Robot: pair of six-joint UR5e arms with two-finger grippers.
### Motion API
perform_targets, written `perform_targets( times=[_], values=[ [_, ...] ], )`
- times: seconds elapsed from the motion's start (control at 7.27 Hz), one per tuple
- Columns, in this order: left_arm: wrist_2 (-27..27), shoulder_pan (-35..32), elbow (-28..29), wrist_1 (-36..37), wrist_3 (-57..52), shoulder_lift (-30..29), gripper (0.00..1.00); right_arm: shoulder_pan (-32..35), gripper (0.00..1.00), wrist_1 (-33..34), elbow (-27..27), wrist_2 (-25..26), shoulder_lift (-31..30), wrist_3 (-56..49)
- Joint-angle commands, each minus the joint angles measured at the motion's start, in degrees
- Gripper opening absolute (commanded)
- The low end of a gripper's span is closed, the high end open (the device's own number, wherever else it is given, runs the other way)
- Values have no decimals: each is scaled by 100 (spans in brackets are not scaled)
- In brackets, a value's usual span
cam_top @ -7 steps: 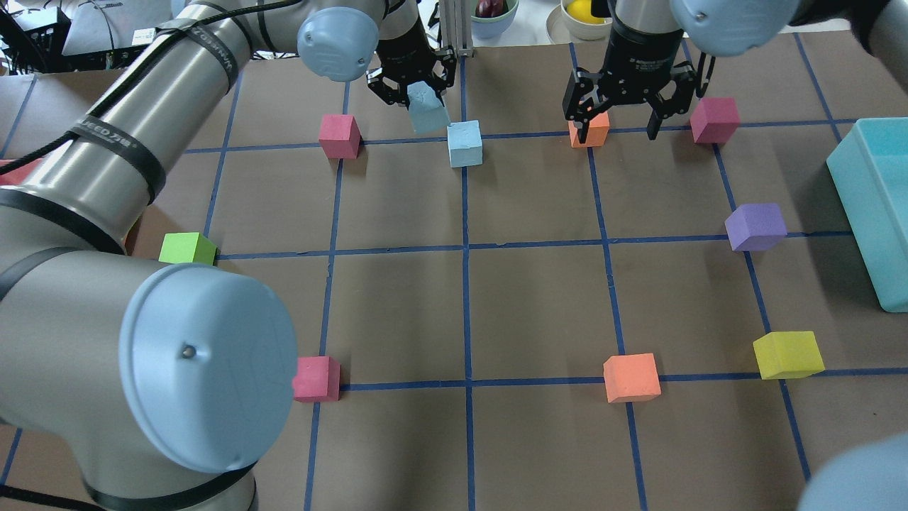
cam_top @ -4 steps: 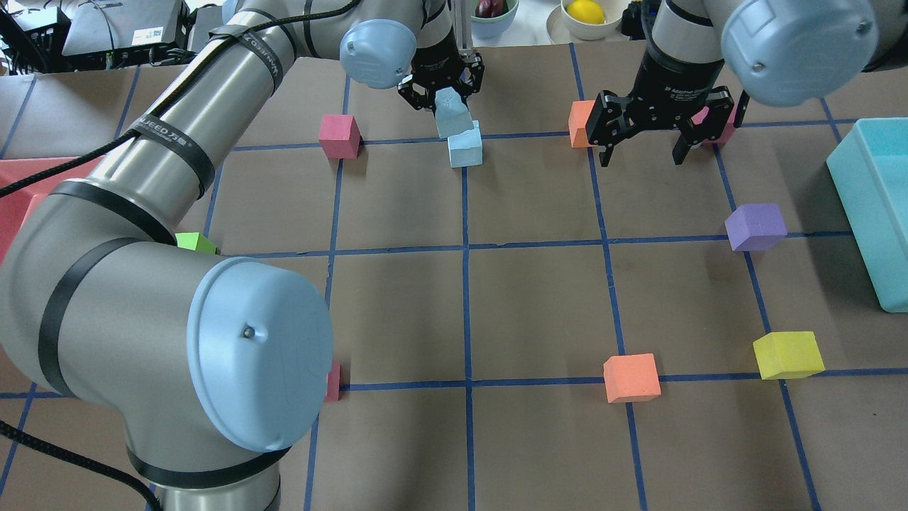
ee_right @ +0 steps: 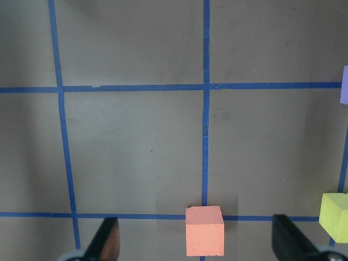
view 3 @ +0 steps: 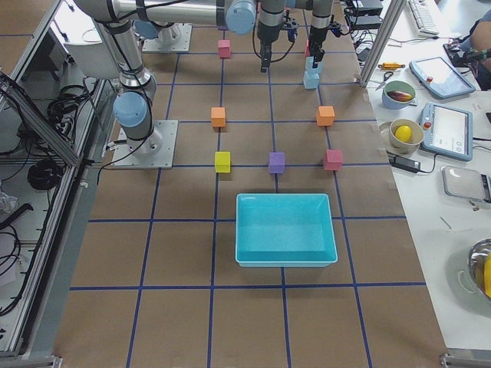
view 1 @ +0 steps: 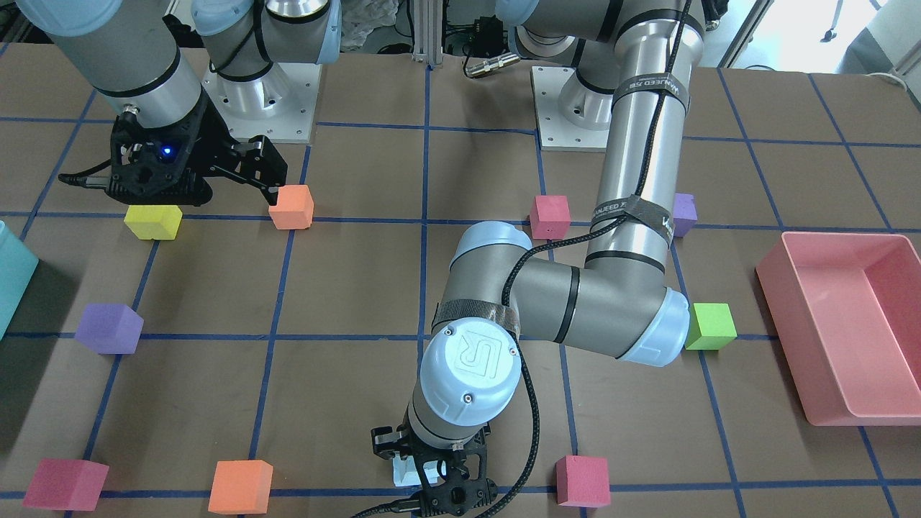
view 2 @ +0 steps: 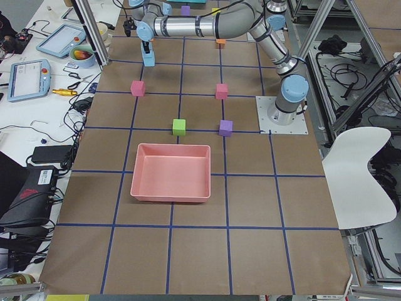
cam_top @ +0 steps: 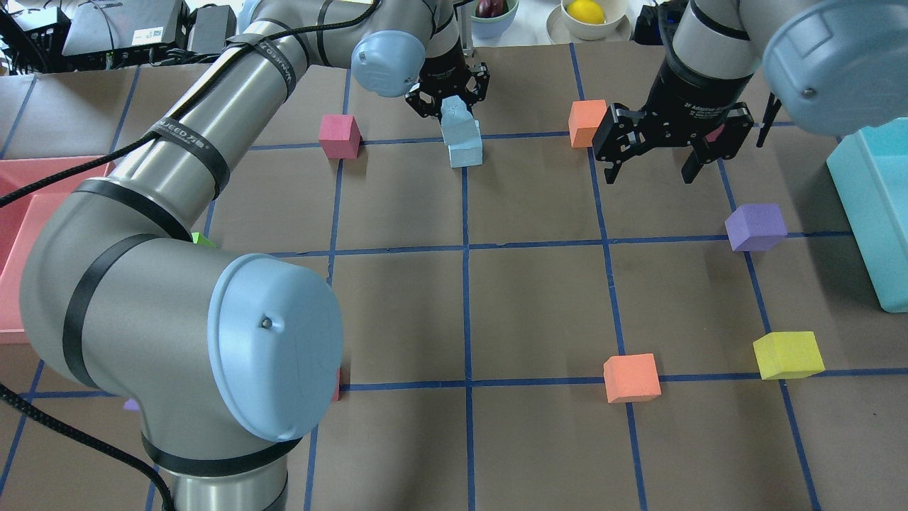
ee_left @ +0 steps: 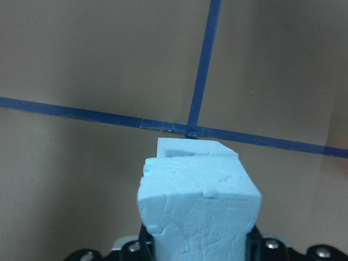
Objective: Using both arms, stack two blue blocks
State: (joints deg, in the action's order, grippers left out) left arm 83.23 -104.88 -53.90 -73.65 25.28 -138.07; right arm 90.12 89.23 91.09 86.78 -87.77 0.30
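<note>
My left gripper [cam_top: 455, 106] is shut on one pale blue block [cam_top: 457, 121], which sits slightly tilted in the jaws. It holds that block directly over the second blue block [cam_top: 467, 150], which rests on the table at a tape crossing at the far middle. In the left wrist view the held block [ee_left: 198, 212] covers most of the lower block [ee_left: 196, 148]. I cannot tell whether the two touch. My right gripper [cam_top: 650, 174] is open and empty, hanging above bare table right of the stack.
Loose cubes lie around: pink [cam_top: 339, 135], orange [cam_top: 587, 122], purple [cam_top: 756, 226], yellow [cam_top: 787, 354], orange [cam_top: 631, 377], green [view 1: 711, 326]. A teal bin [cam_top: 872, 206] stands at the right edge. A pink tray [view 1: 838, 324] is on my left side.
My left gripper carried the blue block right and down until it sits over the other blue block. My right gripper, still open, drew back from the far orange cube toward the near right.
</note>
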Motion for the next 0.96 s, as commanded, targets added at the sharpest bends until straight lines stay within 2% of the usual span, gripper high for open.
perform_targets(
  times=[0.0, 0.14, 0.28, 0.41, 0.55, 0.83],
  values=[
    [0, -6, 2, 53, -5, -53, 0, -12, 100, -20, 31, 40, -56, 13],
    [0, -6, -6, 131, -22, -62, 3, -38, 100, -20, 40, 93, -48, -4],
    [0, -6, -33, 201, -40, -123, 14, -55, 100, -29, 40, 258, -56, -4],
    [0, -41, -24, 211, 21, -132, 39, -56, 100, -29, 127, 295, -65, -4],
    [17, -102, -50, 211, 56, -141, 99, -56, 100, -11, 215, 295, -152, -4],
    [9, -111, -50, 202, 39, -123, 100, -56, 100, -20, 242, 295, -171, -13]
  ],
)
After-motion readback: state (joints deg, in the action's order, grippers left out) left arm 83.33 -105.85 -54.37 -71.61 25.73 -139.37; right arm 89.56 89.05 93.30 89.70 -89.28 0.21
